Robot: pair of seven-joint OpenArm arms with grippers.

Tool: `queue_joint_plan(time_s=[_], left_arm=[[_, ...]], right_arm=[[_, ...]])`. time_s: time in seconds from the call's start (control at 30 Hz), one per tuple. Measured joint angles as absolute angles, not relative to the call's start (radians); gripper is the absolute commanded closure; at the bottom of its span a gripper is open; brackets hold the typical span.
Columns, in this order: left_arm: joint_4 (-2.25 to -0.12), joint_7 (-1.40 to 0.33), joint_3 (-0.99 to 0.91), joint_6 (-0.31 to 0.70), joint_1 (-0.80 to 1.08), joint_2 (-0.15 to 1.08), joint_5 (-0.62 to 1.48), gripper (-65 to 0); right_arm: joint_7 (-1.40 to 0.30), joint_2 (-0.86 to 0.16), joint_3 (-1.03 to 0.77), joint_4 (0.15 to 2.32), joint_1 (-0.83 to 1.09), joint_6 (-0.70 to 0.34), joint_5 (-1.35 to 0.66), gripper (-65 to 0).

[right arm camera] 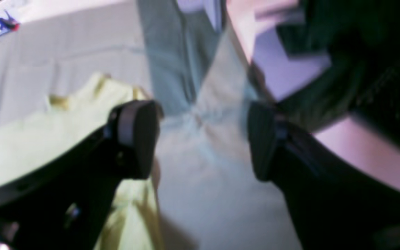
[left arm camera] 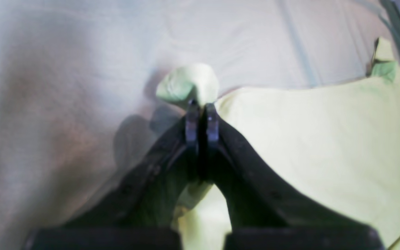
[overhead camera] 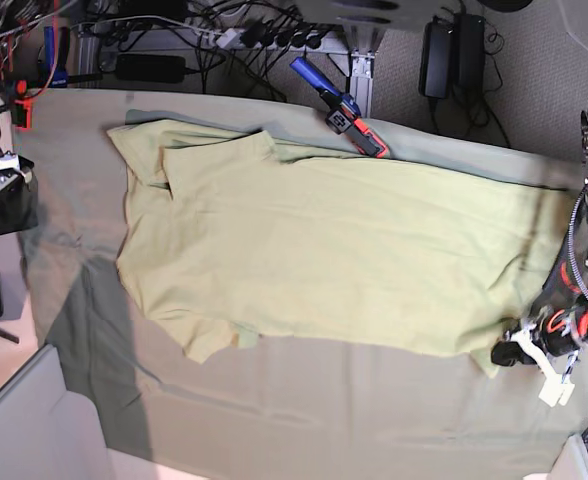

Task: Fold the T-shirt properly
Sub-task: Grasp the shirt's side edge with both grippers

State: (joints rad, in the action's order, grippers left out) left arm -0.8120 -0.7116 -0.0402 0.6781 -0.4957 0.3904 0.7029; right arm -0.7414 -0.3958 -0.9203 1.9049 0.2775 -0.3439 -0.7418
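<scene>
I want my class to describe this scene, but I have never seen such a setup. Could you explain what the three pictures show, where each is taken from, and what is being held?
This is a robot with two arms working at a table covered by a grey-green cloth. The base view looks down on the whole table. The other two pictures come from cameras mounted on each arm's wrist, looking along its grasping tool.

A pale yellow-green T-shirt lies spread flat on the cloth. At the far edge of the table lies a blue and red hand tool.

In the left wrist view, the left tool is shut, pinching a corner of the T-shirt. In the base view that arm is at the right edge.

In the right wrist view, the right tool stands open above the cloth beside the shirt, holding nothing.
</scene>
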Motion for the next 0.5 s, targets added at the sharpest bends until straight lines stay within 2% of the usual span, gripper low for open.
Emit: queue_joint_plan(time_s=[0.23, 0.5], left_arm=[[-0.812, -0.72, -0.04, 0.678, -0.494, 0.391, 0.709, 0.0], [-0.812, -0.746, -0.04, 0.678, -0.493, 0.39, 0.709, 0.0]], right_arm=[[-0.716, -0.49, -0.71, 1.605, 0.024, -0.339, -0.684, -40.9], [-0.698, -0.499, -0.487, 1.131, -0.351, -0.34, -0.629, -40.9]])
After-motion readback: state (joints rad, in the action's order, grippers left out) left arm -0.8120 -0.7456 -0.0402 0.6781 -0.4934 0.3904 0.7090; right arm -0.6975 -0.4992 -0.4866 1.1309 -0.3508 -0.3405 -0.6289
